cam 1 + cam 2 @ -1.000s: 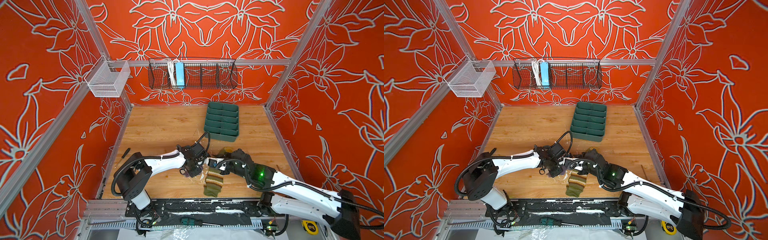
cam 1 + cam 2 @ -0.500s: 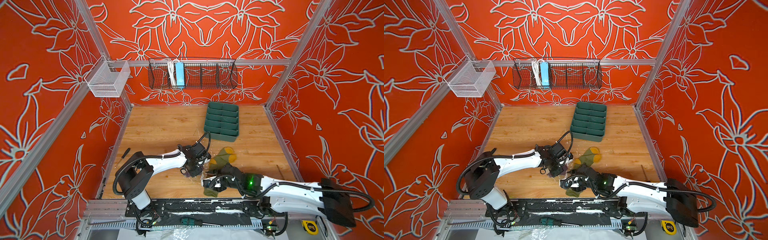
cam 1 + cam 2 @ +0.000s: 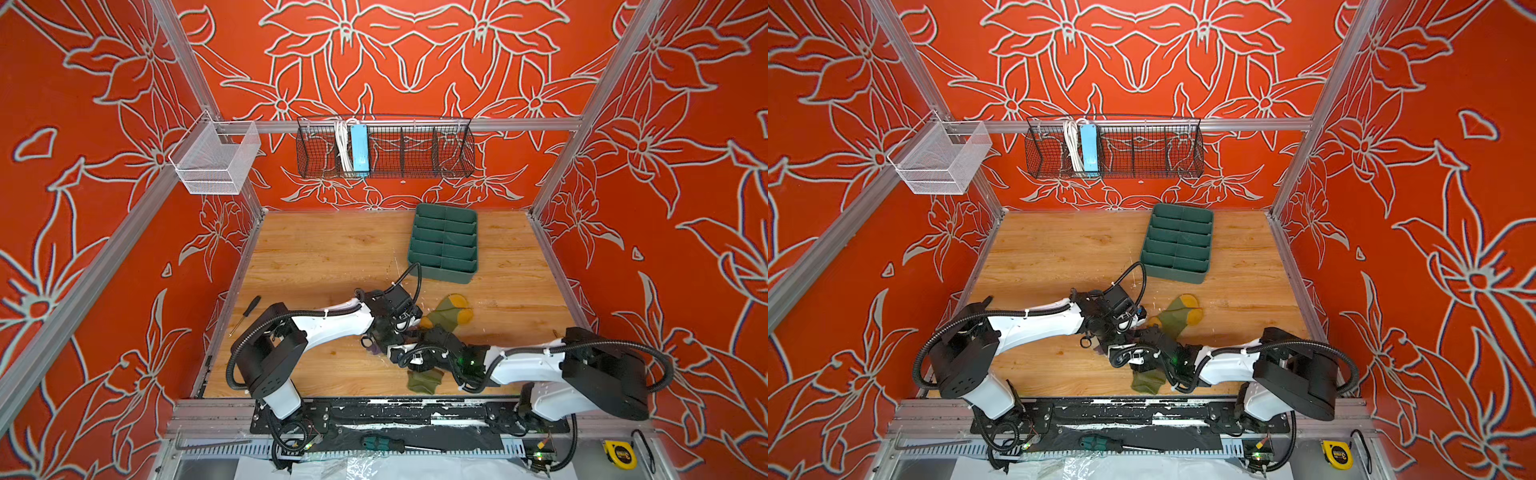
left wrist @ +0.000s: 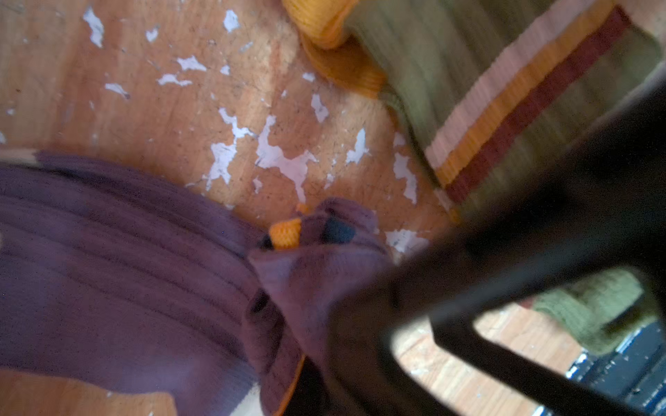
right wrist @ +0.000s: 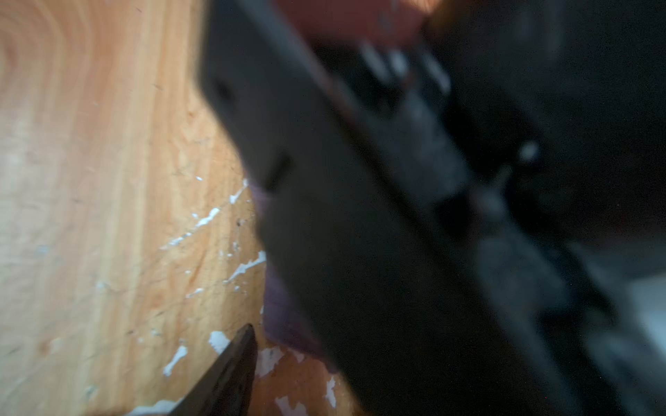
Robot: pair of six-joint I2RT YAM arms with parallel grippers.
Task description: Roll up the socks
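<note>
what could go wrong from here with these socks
1. The right gripper sits right beside the left gripper in both top views, so they may collide.
2. The left gripper pinches only a bunched fold of the purple sock, which might slip free.
3. The olive green sock lies partly under the right arm, so it may get dragged.

My wooden table [image 3: 332,257] (scuffed white in spots) carries a green tray [image 3: 442,275], the olive sock [image 3: 446,316] and the purple sock [image 4: 108,273].
</note>
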